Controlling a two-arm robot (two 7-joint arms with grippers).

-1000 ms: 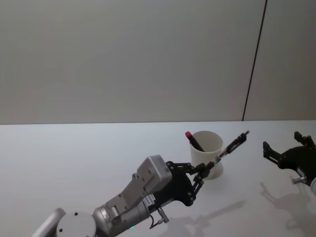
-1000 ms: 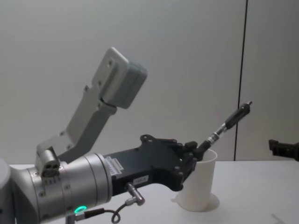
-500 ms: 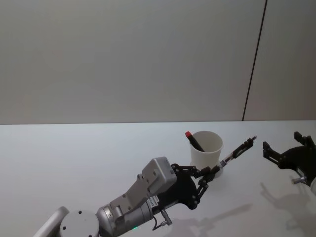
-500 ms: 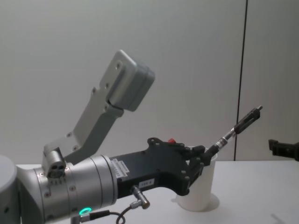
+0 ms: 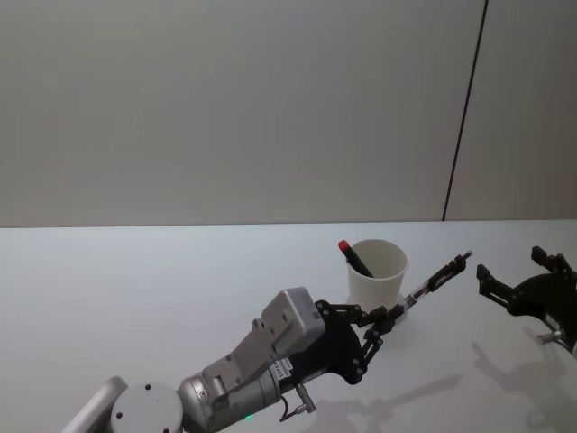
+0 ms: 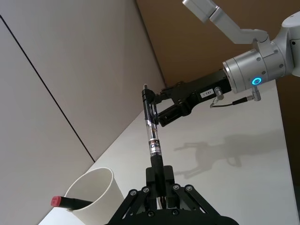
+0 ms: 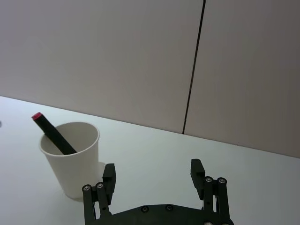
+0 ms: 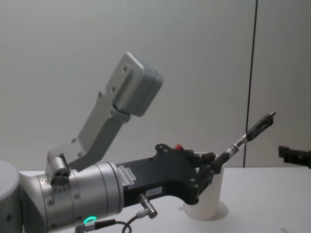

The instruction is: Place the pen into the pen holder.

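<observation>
Tabletop [image 5: 135, 289]; pen [image 5: 439, 276] in left claw [image 5: 389, 317], lower.

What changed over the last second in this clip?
The left gripper, shut on the pen, carried it to the robot's right and slightly lower, beside the pen holder. The holder, its red-capped pen and the open right gripper hardly moved.

Left end effector [image 5: 386, 317] sits low over the plain white worktop [image 5: 135, 298], with the white tapered paper cup [image 5: 377, 281] standing just behind it. The slim black-and-clear plastic pen [image 5: 437, 278] is gripped in its tips and slants up to the right, outside the cup, past its right wall. Inside the cup, a black red-capped marker [image 5: 354, 257] leans on the left rim. Beyond the pen's far end, apart from it, is the black right end effector [image 5: 509, 264].
</observation>
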